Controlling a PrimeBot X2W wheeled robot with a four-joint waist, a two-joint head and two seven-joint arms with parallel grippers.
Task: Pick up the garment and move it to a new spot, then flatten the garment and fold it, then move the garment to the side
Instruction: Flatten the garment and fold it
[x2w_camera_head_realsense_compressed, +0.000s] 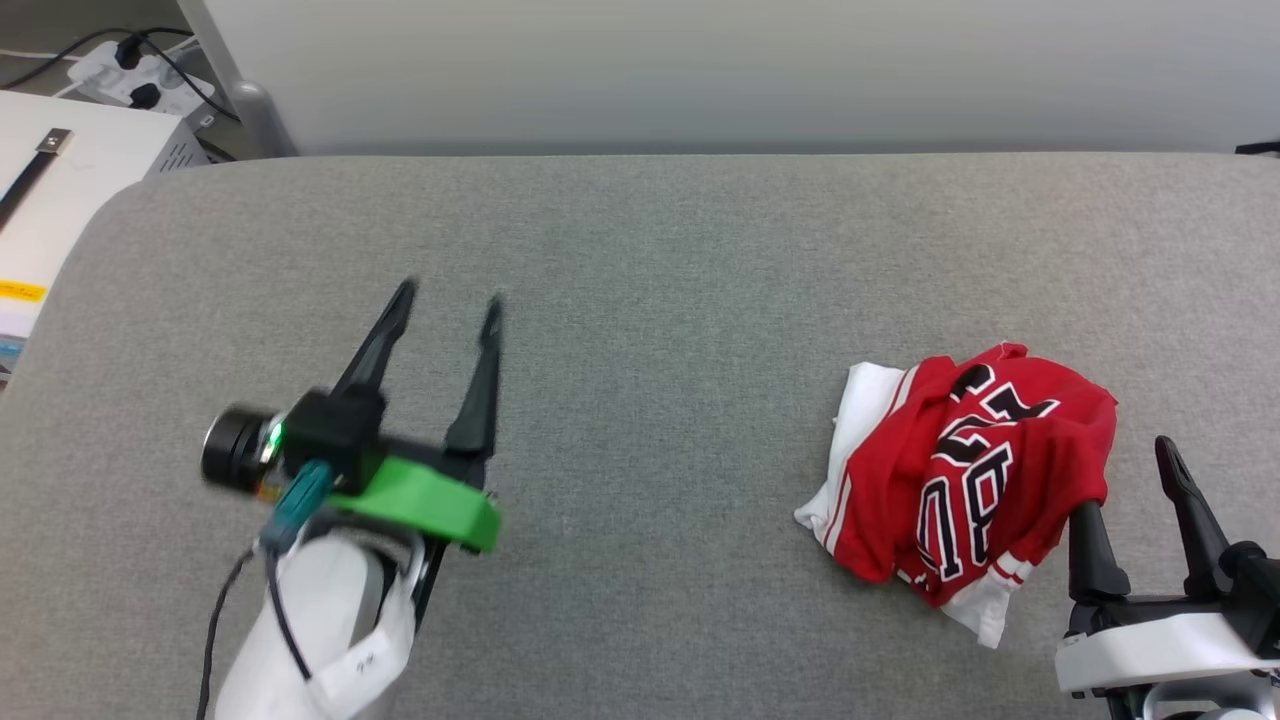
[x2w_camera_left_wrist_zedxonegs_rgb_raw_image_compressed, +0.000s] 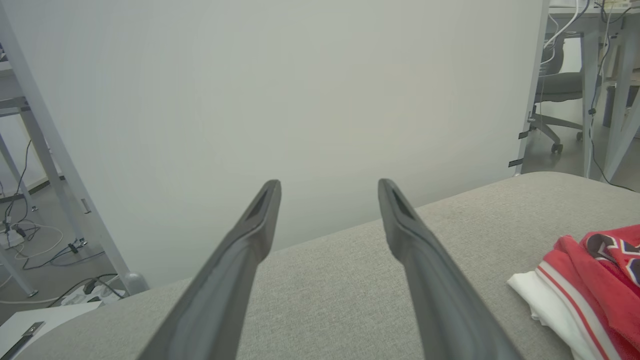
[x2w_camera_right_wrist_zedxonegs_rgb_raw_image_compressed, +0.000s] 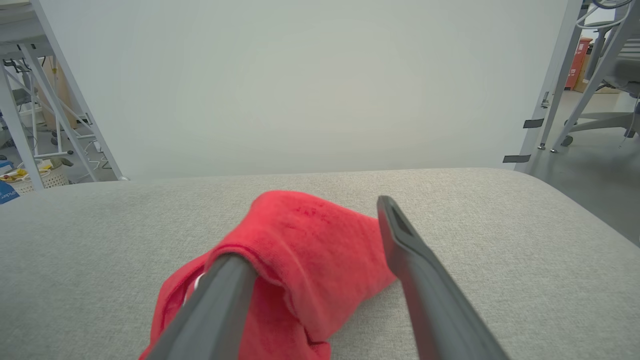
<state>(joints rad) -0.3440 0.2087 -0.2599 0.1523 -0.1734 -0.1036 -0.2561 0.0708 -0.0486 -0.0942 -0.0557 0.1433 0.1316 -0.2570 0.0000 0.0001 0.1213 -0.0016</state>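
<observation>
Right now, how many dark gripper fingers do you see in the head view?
4. Two on the left gripper, spread over the grey fabric-covered surface at left; two on the right gripper at lower right, one with its tip under the crumpled red jersey T-shirt.

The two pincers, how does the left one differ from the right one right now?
The left pincer hangs over bare grey padding, well away from the shirt; the right pincer is at the shirt, one finger tucked under a red fold. The left pincer sits on a green bracket, the right pincer on a white base. Both stand open.
</observation>
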